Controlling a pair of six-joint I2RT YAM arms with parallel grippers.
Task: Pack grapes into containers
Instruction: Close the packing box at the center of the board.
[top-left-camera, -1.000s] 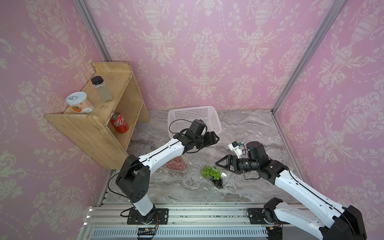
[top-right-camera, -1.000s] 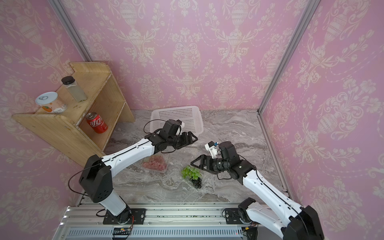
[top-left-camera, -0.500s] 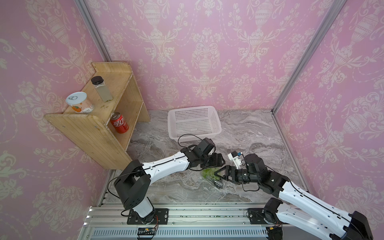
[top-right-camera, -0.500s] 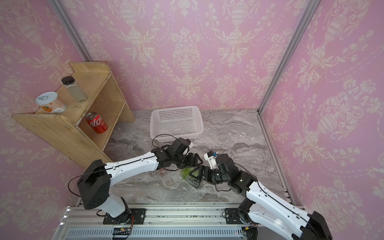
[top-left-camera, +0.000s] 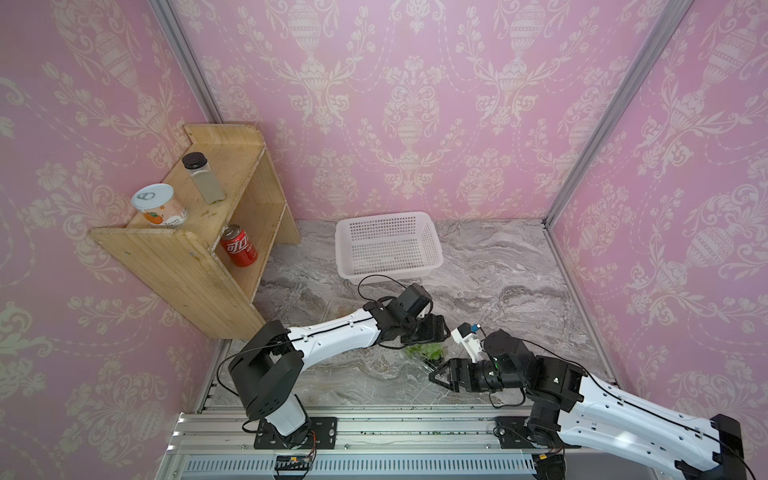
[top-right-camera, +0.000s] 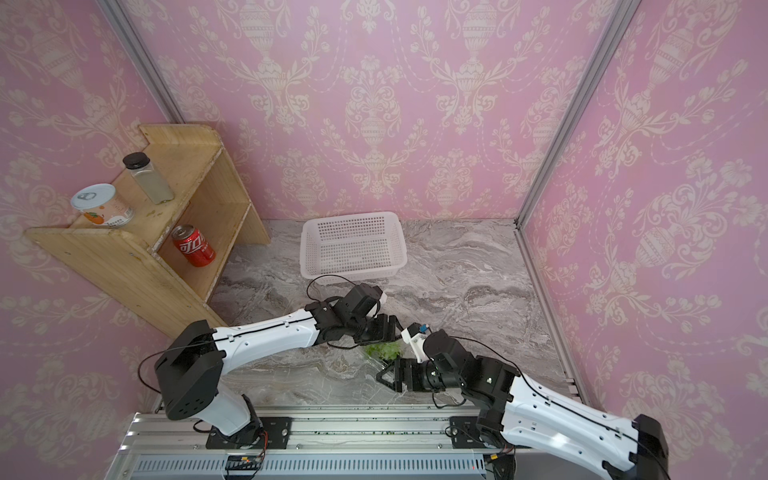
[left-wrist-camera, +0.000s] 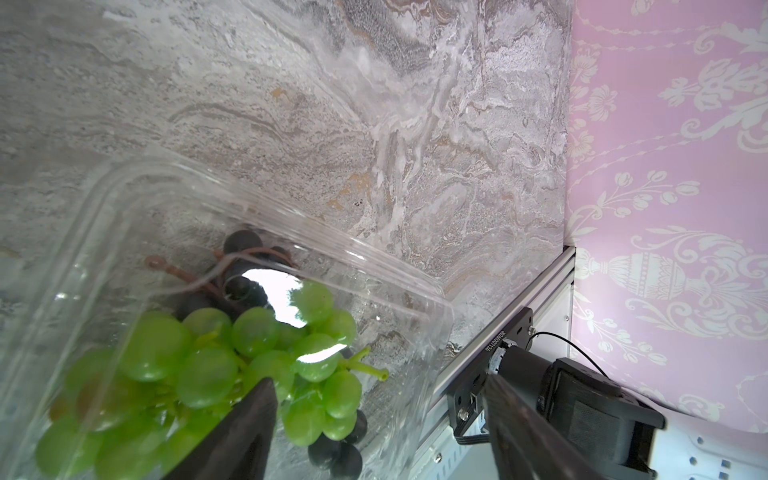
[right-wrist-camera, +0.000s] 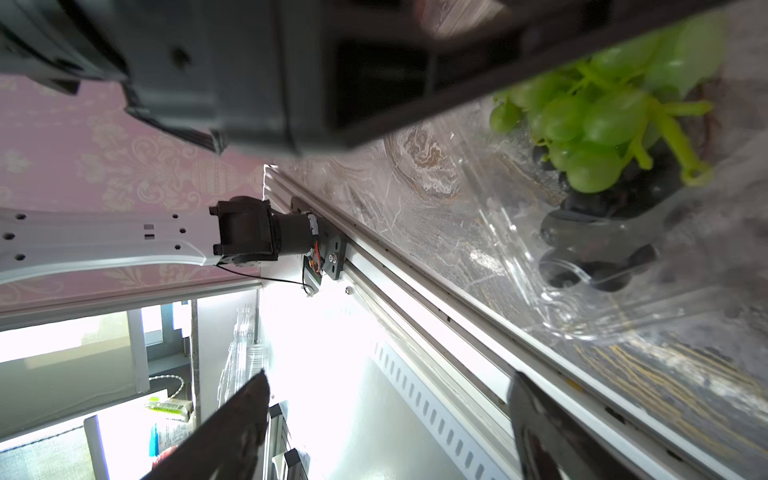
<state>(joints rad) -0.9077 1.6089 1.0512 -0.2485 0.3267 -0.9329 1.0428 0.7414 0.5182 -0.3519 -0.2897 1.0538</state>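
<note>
Left arm (top-left-camera: 332, 334) and right arm (top-left-camera: 631, 419): white shells, black joints, thin black cables.

Top cams overlook whole table (top-left-camera: 498, 266); wrist cams close-up, both w/ green grapes (left-wrist-camera: 203, 374).

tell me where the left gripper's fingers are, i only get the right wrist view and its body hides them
observer: the left gripper is open, one finger over the green grapes, the other outside the wall of the clear container.
operator: any grapes in the white basket
observer: none, the white basket shows only its perforated floor in both top views.
operator: where's my gripper from above
observer: in a top view the right gripper hangs open by the container's corner nearest the rail, holding nothing.
</note>
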